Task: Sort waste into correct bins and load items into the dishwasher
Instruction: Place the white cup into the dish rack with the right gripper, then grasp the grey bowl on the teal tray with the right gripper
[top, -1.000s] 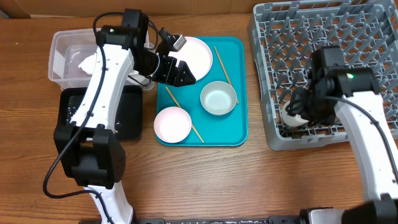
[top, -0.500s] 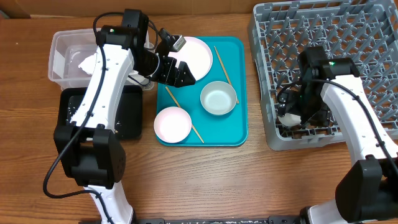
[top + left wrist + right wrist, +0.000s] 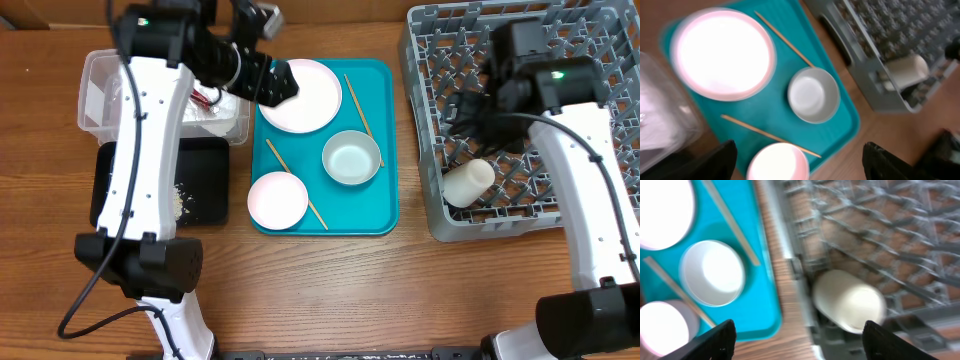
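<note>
Nearest the robot, a pale-pink bowl [image 3: 277,198] sits at the 7 o'clock corner of the teal tray [image 3: 382,212]. A wooden chopstick [image 3: 275,155] slants past its 1 o'clock rim. Just beside the teal tray at 9 o'clock lies the black tray [image 3: 205,160], with rice scraps [image 3: 182,200] scattered near its 4 o'clock corner.

Across the wooden table [image 3: 400,290], a white cup [image 3: 468,183] lies on its side in the 7 o'clock corner of the grey dish rack [image 3: 432,215], free of any grip. The right gripper [image 3: 799,327] hangs above it, at the cup's 12 o'clock, fingers [image 3: 705,342] spread wide and empty.

Mid-tray, a white bowl [image 3: 351,158] stands upright. A second chopstick [image 3: 358,105] lies along the teal tray's 2 o'clock edge.

Farther back, a round white plate [image 3: 310,95] with a pink rim fills the tray's 11 o'clock corner. The left gripper [image 3: 799,150] hovers over the plate's 9 o'clock rim, its fingers [image 3: 715,162] parted and holding nothing.

At the black tray's 12 o'clock stands the clear tub [image 3: 92,90], with white napkins [image 3: 649,120] inside.
</note>
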